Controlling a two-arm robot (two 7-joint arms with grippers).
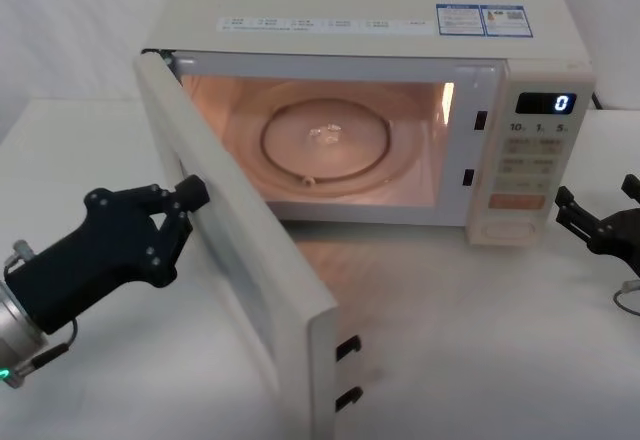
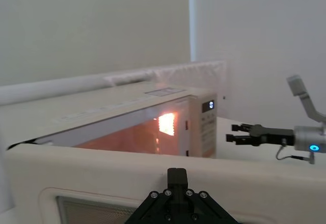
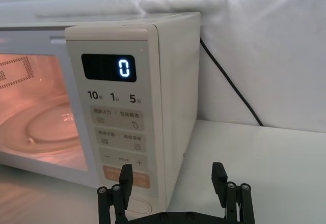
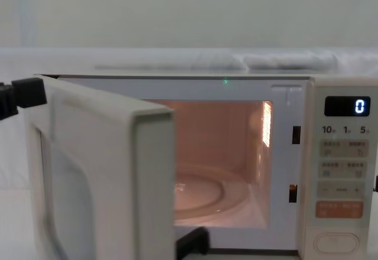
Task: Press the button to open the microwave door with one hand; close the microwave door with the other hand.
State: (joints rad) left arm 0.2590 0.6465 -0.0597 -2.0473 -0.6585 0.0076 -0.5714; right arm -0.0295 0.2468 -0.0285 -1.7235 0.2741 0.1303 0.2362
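White tabletop (image 1: pixel 450 290) against a pale wall, microwave oven (image 1: pixel 370 20) set well back on it. Nearest, the left gripper (image 1: pixel 190 205): black, angular, fingers drawn close together with nothing pinched, tips laid against the outer face of the microwave door (image 1: pixel 245 290), near its upper edge. Door swung wide, standing out from its hinge side toward the robot, latch hooks (image 1: pixel 347 372) on the free edge. Beyond the fingertips, the lit cavity and glass turntable (image 1: pixel 325 140). Farther right, the control panel with display at 0 and the oval button (image 1: pixel 509 228) lowest on it. Right gripper (image 1: pixel 600 222) just beside that panel, fingers spread, holding nothing, clear of the button. Opening step judged done; closing in hand. Next: a steady forward push through the door's arc until the latches seat.
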